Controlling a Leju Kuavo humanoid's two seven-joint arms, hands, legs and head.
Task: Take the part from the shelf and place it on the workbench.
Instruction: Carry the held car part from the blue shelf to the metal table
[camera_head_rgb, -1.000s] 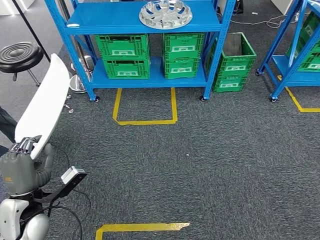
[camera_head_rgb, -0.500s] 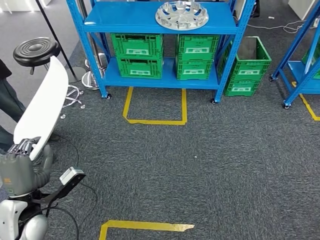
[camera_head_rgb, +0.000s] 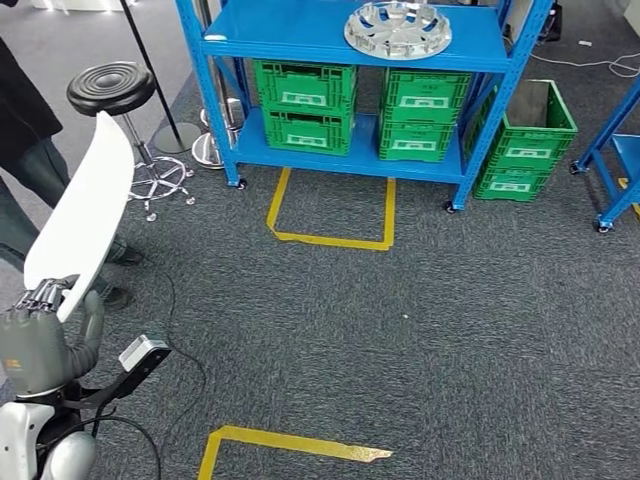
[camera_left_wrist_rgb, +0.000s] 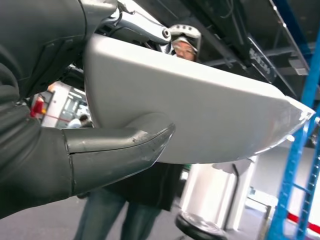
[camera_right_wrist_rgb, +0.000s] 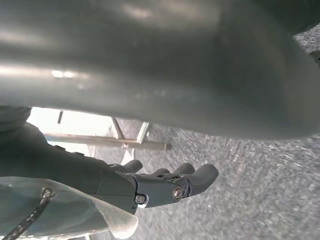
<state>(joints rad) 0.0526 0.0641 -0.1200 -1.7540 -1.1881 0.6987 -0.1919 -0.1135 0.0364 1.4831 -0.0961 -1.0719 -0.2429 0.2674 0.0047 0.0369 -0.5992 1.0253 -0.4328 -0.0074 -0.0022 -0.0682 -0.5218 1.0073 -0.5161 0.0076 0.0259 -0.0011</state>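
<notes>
The white part stands up from the left hand at the near left, gripped at its lower end, thumb against one smooth face and fingers behind. It looks a stiff, light moulded panel, long, curved and glossy, so likely slippery and inclined to lever about from an end hold. The right hand hangs empty, fingers straight. Far off stands the blue shelf with a silver wheel cover and green crates.

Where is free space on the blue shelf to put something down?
The top board of the blue shelf is bare left of the silver wheel cover. The lower board is crowded with green crates. The left hand holds the white part.
</notes>
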